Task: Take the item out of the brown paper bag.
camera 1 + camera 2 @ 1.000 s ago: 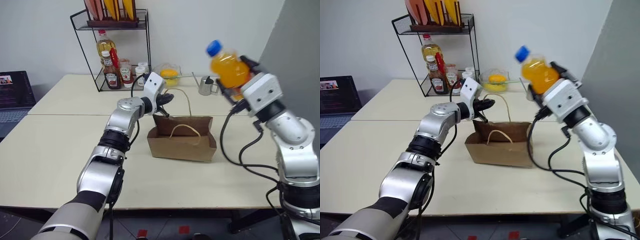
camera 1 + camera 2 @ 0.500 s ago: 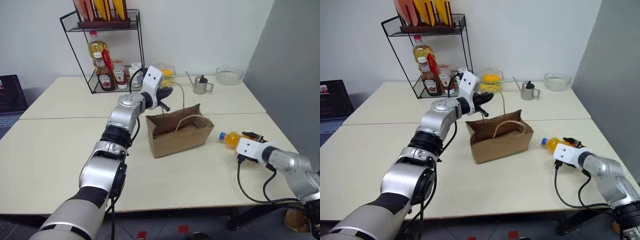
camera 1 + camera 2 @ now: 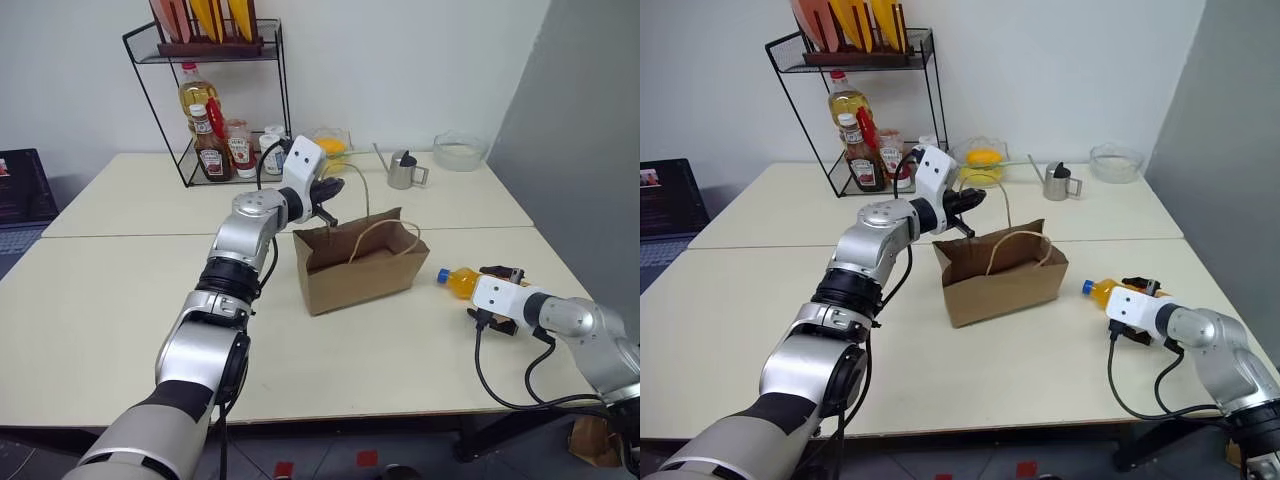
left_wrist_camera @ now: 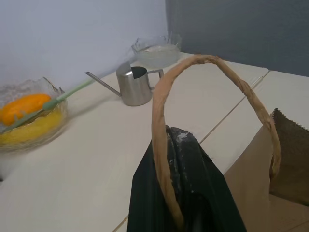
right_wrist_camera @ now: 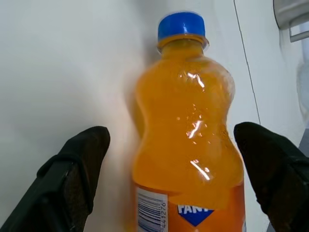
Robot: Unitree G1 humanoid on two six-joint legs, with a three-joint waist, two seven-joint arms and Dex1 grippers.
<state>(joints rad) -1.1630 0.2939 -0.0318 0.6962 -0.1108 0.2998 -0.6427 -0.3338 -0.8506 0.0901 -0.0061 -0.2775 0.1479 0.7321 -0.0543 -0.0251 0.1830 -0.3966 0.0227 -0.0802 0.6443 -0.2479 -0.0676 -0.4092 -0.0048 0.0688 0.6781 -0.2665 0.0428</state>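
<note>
Across the pale surface (image 3: 120, 300), the orange bottle (image 5: 186, 140) now lay released, down from 1 second before. The right gripper (image 5: 169, 179) had its jaws apart around it; the left gripper (image 4: 186, 193) kept its jaws together on the brown paper bag (image 3: 360, 265) handle.

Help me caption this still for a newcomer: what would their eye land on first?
Probably the orange drink bottle with its blue cap, lying on its side on the table between the open fingers of the right gripper. Next, the brown paper bag standing mid-table, one cord handle pinched up by the shut left gripper. Behind stands a wire rack of sauce bottles.
</note>
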